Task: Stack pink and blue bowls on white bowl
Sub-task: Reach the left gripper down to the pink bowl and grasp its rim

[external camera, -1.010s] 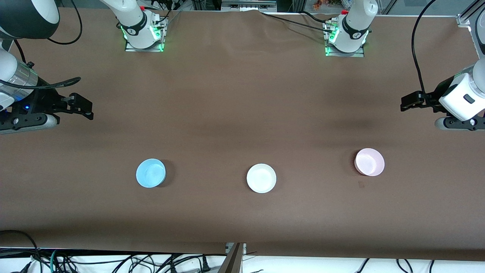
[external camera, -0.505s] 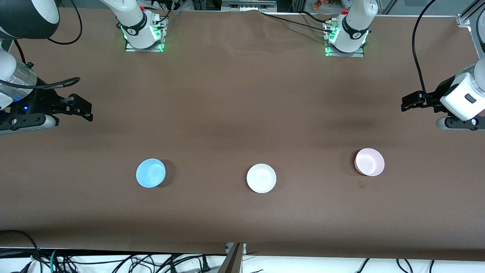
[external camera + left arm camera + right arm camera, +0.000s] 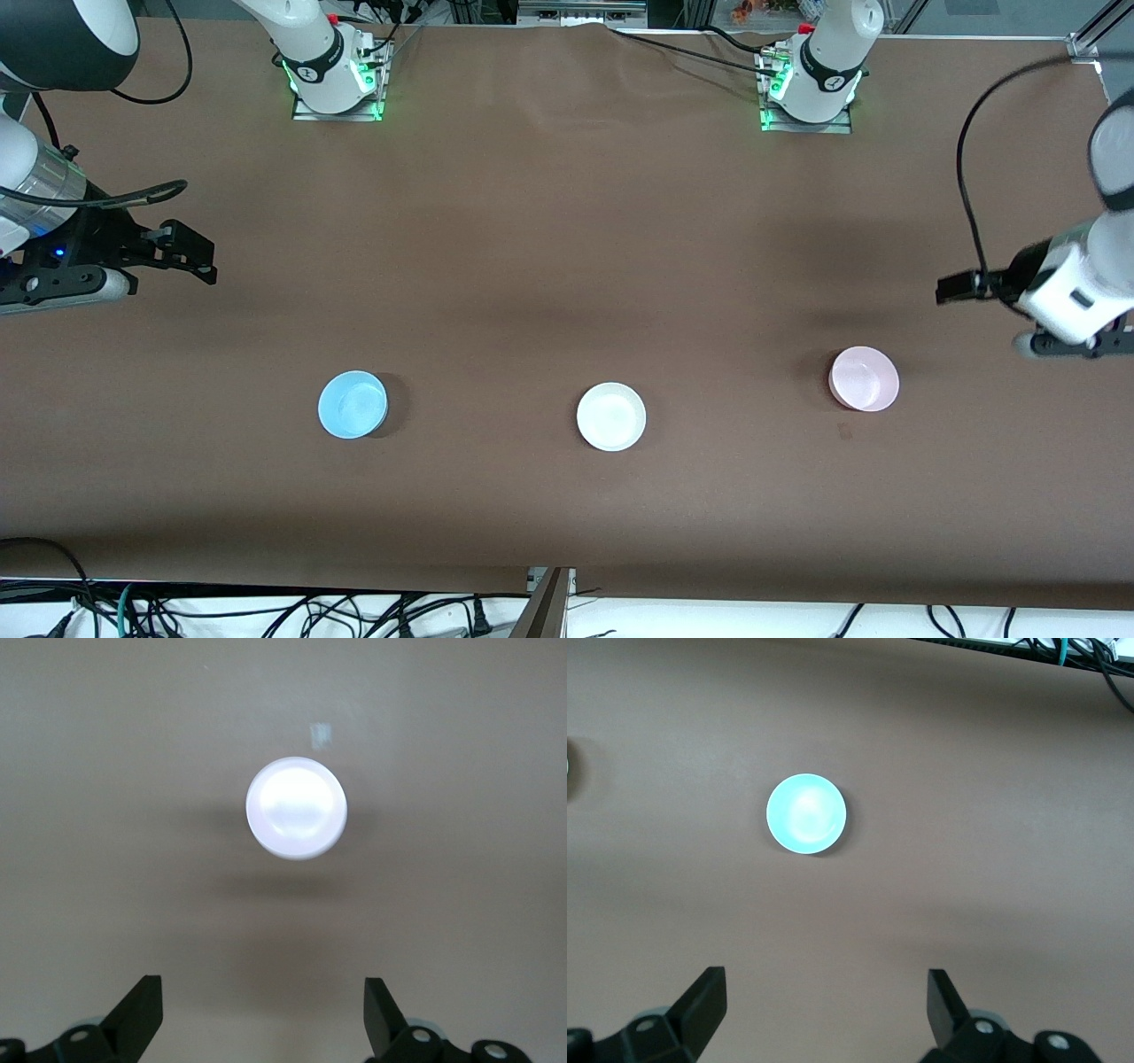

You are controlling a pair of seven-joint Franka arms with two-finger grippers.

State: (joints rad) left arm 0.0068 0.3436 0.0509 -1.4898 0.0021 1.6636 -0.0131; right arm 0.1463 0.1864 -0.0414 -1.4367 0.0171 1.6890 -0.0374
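Stage: start of the task; nothing stacked yet, all three bowls sit apart on the brown counter (image 3: pixel 567 221).
White bowl (image 3: pixel 611 416): mid-counter, toward the edge nearest the front camera; empty, upright.
Blue bowl (image 3: pixel 353 404): toward the right arm's end of the counter, in line with the white bowl and well apart from it.
Pink bowl (image 3: pixel 864 379): toward the left arm's end, well apart from the white bowl and slightly farther from the front camera than it.
Left end effector (image 3: pixel 952 288): released, fingers wide, nothing held. It hangs over the counter at the left arm's end, near the pink bowl. The left wrist view shows the pink bowl centred ahead of the spread fingers (image 3: pixel 142 1010).
Right end effector (image 3: pixel 199 257): released, empty, over the counter at the right arm's end edge; the arm waits. Its wrist view looks down on the blue bowl.
Change: within the last second the left end effector has shifted toward the pink bowl; the right one has barely moved and no bowl has moved.
Reading: the left arm appears to be opening the pick of the pink bowl. Next it must descend and close on the rim.
Risk: a shallow, light bowl may slide or tip under a rim pinch.
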